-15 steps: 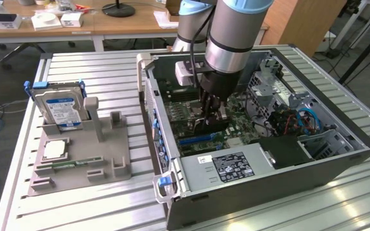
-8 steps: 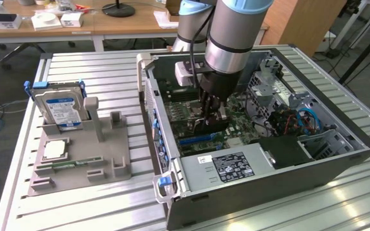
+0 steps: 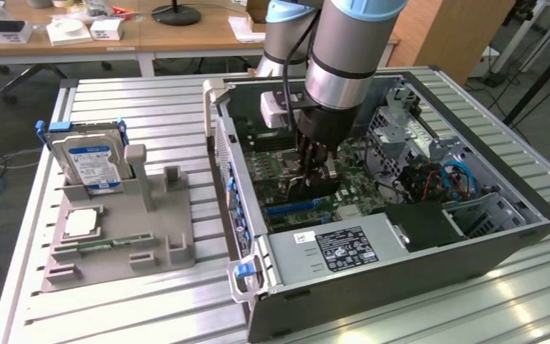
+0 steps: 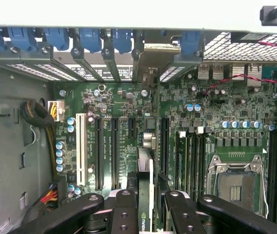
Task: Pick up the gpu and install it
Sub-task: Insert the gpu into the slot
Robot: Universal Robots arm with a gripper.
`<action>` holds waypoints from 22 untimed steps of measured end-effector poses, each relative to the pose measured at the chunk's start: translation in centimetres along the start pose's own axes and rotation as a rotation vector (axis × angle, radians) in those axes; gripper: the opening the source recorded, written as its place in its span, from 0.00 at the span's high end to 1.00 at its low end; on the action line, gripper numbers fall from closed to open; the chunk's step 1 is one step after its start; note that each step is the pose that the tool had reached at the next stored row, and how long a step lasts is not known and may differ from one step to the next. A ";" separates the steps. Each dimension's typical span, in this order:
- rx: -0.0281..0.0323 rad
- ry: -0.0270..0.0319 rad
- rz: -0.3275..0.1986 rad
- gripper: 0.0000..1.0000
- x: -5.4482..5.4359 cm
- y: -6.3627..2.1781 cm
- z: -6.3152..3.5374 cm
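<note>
- Exterior view: black metal pincer (image 3: 315,170) on the grey-and-blue arm is down inside the open dark-grey metal computer case (image 3: 285,287). It is closed on the gpu (image 3: 318,190), a thin black-faced card held upright just over the green motherboard (image 3: 266,154).
- Silver hard drive with blue-white label (image 3: 89,161) and small square silver chip (image 3: 82,221) sit in the grey plastic holder (image 3: 175,244), well apart from the case.
- Wrist view: black fingers (image 4: 123,209) clamp both flat faces of the gpu (image 4: 145,170), seen edge-on, near the long black slots (image 4: 114,151).
- Handling, my guess: light, stiff, fragile and easy to crack if twisted. Hold it by the flat faces, away from the connector edge.
- Hidden: the arm covers the card's top, and its lower edge is out of sight. Cannot tell whether it touches a slot or is seated.
</note>
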State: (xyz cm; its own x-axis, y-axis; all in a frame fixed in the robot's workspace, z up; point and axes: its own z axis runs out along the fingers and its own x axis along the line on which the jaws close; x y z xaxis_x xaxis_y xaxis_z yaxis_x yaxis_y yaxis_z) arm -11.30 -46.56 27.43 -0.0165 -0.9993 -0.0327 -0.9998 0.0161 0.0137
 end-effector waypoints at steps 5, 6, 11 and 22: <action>-0.0007 0.0002 0.000 0.74 0.0 -0.02 0.01; -0.0009 0.0001 0.000 0.74 0.0 -0.05 0.01; -0.0011 0.0001 0.000 0.74 0.0 -0.07 0.02; -0.0011 0.0001 0.000 0.74 0.0 -0.05 0.24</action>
State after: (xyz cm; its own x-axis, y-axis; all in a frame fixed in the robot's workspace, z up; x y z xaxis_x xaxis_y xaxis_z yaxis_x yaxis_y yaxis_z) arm -11.25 -46.56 27.19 -0.0165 -0.9993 -0.0326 -0.9998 0.0160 0.0149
